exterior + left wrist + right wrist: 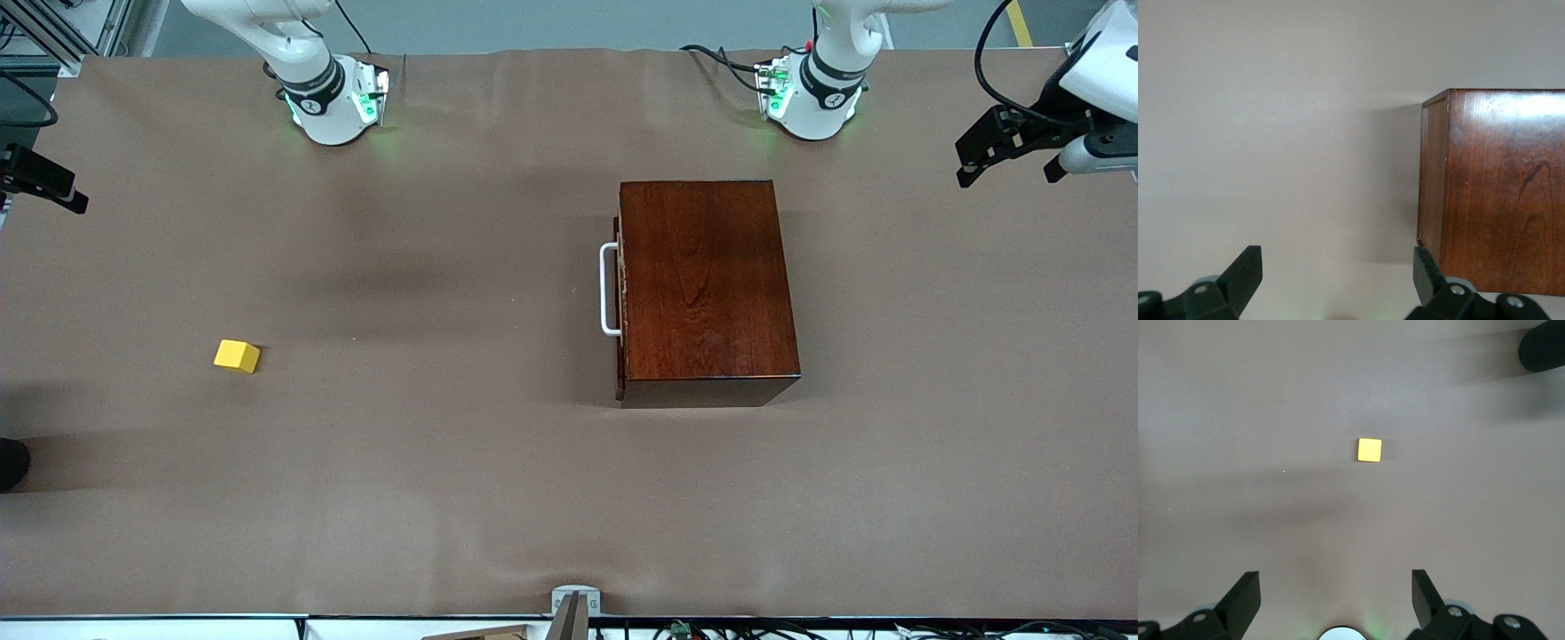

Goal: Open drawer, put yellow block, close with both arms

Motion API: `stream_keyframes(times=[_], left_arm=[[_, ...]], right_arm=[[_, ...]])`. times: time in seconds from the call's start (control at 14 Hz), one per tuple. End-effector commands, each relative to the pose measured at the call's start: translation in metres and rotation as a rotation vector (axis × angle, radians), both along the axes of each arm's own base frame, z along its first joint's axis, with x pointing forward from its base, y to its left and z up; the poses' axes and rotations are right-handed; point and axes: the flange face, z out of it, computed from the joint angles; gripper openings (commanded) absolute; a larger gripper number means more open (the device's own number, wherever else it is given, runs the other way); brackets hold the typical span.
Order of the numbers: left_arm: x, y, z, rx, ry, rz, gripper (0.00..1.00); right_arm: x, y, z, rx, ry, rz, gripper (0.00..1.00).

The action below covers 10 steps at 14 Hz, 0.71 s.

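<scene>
The dark mahogany box (707,280) stands mid-table, nearer the left arm's end. Its drawer (621,293) is shut, and the white bar handle (608,289) faces the right arm's end. The yellow block (236,356) lies alone on the brown cloth toward the right arm's end, and the right wrist view has the yellow block (1369,449) well ahead of the fingers. My right gripper (1336,580) hangs open and empty above the cloth, only partly showing at the table's edge (53,187). My left gripper (1011,169) hovers open and empty past the box's end; the left wrist view shows the gripper (1338,257) beside the box (1498,193).
A black rounded object (9,462) sits at the table's edge at the right arm's end, also showing as a black object (1541,347) in the right wrist view. A small grey bracket (575,604) sits on the table's edge nearest the front camera. Bare brown cloth (427,462) lies between block and box.
</scene>
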Motion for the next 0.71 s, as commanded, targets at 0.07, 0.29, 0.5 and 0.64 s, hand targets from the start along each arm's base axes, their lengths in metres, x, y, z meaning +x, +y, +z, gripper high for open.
stream_keyframes(times=[0.07,0.29,0.5,0.64], left_arm=[[-0.0023,0.0003,0.0061,-0.021,0.032,-0.017,1.00],[-0.0050,-0.0003,0.0115,-0.027,0.042,-0.019,1.00],[-0.0034,-0.0009,0.0085,-0.032,0.049,-0.024,1.00],[0.0003,-0.0067,0.0016,-0.028,0.064,-0.037,1.00]], right_arm=[[-0.0061,-0.0001,0.0047,0.012,-0.008,0.010,1.00],[-0.0060,-0.0009,0.0048,0.012,-0.010,0.009,1.00],[-0.0062,-0.0013,0.0047,0.015,-0.008,0.008,1.00],[-0.0060,-0.0006,0.0048,0.021,-0.011,0.008,1.00]])
